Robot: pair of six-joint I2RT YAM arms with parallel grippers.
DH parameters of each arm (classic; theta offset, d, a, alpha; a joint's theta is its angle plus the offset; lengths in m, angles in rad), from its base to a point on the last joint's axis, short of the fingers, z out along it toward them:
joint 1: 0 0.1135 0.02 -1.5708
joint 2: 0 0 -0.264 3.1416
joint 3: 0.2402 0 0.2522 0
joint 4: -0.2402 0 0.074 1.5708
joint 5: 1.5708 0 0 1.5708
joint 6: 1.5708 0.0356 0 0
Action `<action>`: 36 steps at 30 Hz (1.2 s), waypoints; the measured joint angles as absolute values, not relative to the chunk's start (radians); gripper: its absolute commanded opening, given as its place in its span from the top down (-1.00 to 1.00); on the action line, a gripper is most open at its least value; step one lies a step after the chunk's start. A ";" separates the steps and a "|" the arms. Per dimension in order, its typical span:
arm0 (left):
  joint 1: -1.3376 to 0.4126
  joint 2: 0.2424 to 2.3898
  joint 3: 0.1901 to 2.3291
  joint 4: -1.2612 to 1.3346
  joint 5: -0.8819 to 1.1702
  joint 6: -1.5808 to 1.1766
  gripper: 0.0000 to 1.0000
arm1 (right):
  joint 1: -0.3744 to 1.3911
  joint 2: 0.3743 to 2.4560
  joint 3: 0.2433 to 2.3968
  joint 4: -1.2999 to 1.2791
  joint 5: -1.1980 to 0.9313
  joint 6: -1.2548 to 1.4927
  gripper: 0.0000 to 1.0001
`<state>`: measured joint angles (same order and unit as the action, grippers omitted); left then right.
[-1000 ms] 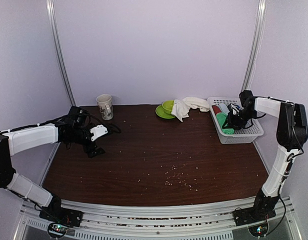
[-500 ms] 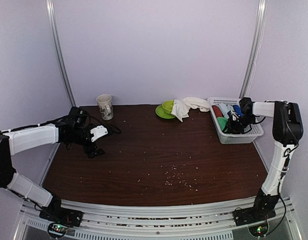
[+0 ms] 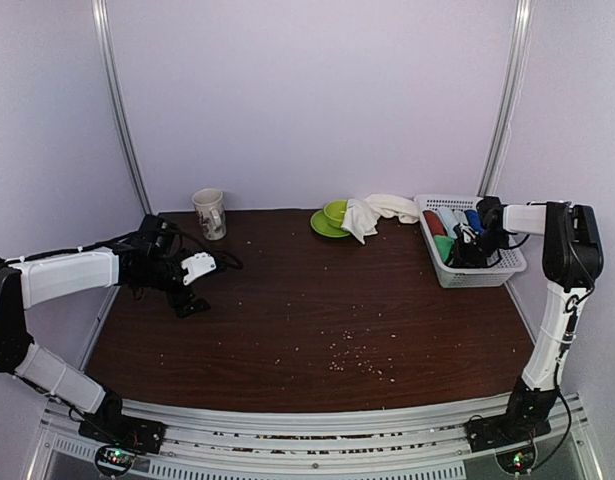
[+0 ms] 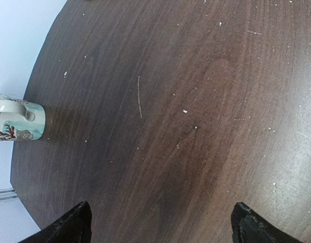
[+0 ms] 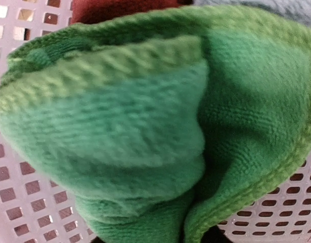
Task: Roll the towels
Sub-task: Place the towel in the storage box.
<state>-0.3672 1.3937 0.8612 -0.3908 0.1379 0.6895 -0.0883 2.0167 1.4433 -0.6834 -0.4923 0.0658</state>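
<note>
The dark wooden table (image 3: 317, 310) is carrying everything. At its far right, the white basket (image 3: 487, 272) is holding the green towel (image 5: 145, 126), bunched up. The cream towel (image 3: 372, 212) is lying crumpled just left of the basket, against the green bowl (image 3: 334, 211). The right gripper (image 3: 465, 246) is reaching into the basket at the green towel; I cannot tell how its jaws are standing. The left gripper (image 4: 161, 215) is hovering wide apart at the left, near the mug (image 3: 209, 212).

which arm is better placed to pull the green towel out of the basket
Right. The right gripper is down in the basket at the green towel, which fills its wrist view. The left gripper hangs open over bare table near the mug, on the far side.
</note>
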 measured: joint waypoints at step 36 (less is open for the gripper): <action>-0.367 1.394 0.861 -0.390 0.106 0.690 -0.96 | -0.085 1.920 1.574 -0.860 -0.404 0.059 -0.50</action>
